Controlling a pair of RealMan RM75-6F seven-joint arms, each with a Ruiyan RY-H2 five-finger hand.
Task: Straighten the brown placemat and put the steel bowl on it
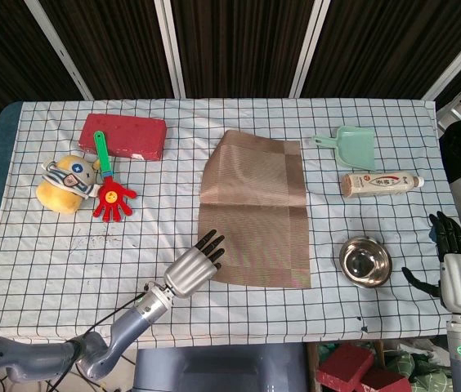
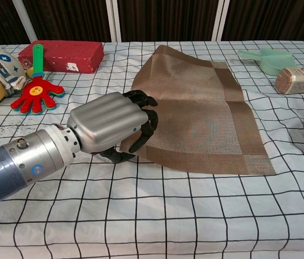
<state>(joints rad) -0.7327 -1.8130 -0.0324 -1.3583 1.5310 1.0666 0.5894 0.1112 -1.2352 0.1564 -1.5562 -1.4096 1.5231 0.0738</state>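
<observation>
On the left side of the table (image 1: 18,245) sit a yellow toy (image 1: 65,183), a red hand clapper (image 1: 111,193) and a red block (image 1: 124,135), and none of them matter for this job. A little further right, the left hand (image 2: 109,125) has its dark fingers (image 2: 144,121) curled down on the near left corner of the brown placemat (image 1: 255,208). It looks like it is pinching that corner, with the thumb tucked under the edge, but the chest view does not show this for sure. The mat lies in the middle of the table and looks a bit crooked, with a bend across it, so I think the straightening is only partly done. Further right are a green scoop (image 1: 350,144) and a tube (image 1: 382,184). Below them the steel bowl (image 1: 365,261) sits on the cloth, near the mat but not on it. So the bowl step is not yet done. At the far right edge, the right hand (image 1: 456,269) holds nothing, with its fingers apart, just beside the table and near the bowl.
</observation>
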